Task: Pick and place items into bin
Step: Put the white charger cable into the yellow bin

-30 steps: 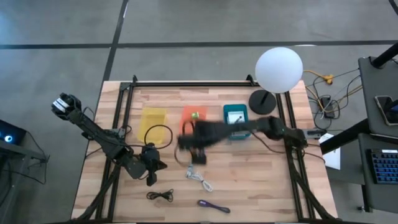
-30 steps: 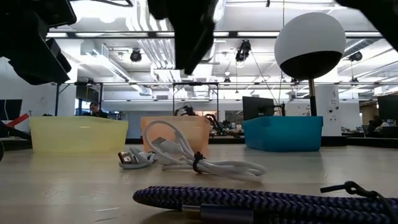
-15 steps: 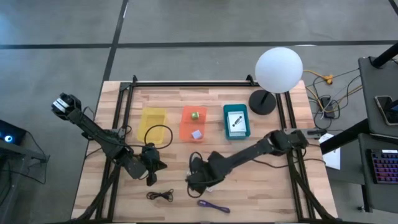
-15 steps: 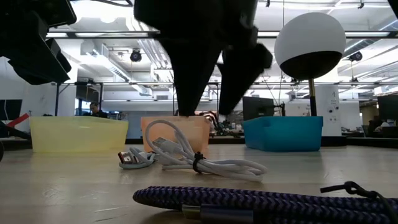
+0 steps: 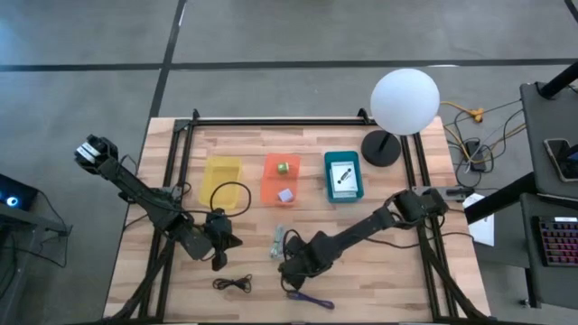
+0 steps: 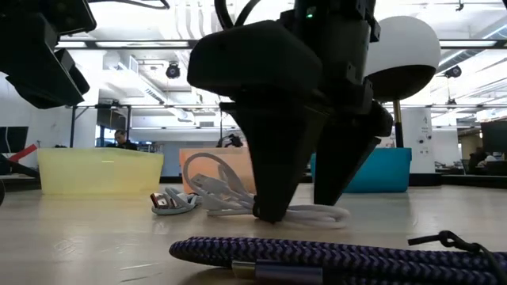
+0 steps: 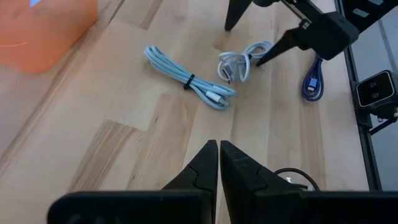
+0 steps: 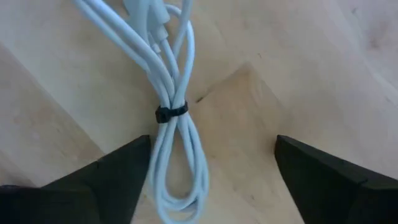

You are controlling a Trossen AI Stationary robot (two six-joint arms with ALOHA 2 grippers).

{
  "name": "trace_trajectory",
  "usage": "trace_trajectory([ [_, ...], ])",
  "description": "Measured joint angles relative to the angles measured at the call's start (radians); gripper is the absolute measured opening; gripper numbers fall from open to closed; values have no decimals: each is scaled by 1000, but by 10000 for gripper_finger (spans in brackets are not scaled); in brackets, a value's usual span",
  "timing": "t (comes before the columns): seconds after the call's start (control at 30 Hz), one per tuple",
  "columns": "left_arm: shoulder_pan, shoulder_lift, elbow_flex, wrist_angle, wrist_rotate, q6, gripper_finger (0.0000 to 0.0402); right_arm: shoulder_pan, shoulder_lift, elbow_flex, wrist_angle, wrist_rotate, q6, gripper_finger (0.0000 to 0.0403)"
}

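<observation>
My right gripper [image 5: 294, 264] is open and low over a white cord tied with a black band [image 8: 171, 114]. Its fingers stand on either side of the cord's looped end [image 8: 183, 186], with their tips at the table [image 6: 297, 207]. A second, pale cord [image 5: 275, 244] lies just to the left on the wood. A black cord [image 5: 233, 284] and a purple cord [image 5: 309, 298] lie nearer the near edge. The green ball [image 5: 283, 167] and lavender cube [image 5: 286, 194] sit in the orange bin [image 5: 269, 181]. My left gripper [image 5: 224, 242] is shut and hovers left of the cords. My right gripper comes at the white cord from above, pointing down, with one finger [image 8: 106, 177] close beside the loop and the other [image 8: 329, 177] well apart from it. Whether the near finger touches the cord I cannot tell.
A yellow bin [image 5: 223, 181] and a teal bin [image 5: 330, 176] holding a white card flank the orange one near the far edge. The white globe lamp [image 5: 405, 99] stands at the far right corner. Bare wood lies right of the cords.
My right gripper has swung from over the orange bin toward the near edge and come down onto the white cord, staying open. The arm no longer hides the bins. The cords lie where they were.
</observation>
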Motion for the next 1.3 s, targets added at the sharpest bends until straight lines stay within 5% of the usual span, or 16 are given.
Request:
trace_trajectory([
  [0.17,0,0,0,0,0,0,2,-28,-2,-10,35,-2,-71,228],
  [0.4,-1,-65,27,-94,-86,-3,2,-80,9,71,50,-76,-223,33],
  [0.6,0,-239,115,-316,-243,-2,2,-144,8,235,107,-90,-292,18],
  [1.03,7,-450,102,-524,-316,-62,2,-350,8,385,210,-141,-405,14],
  [1.3,13,-445,43,-533,-332,-316,66,-362,8,419,416,67,-397,14],
])
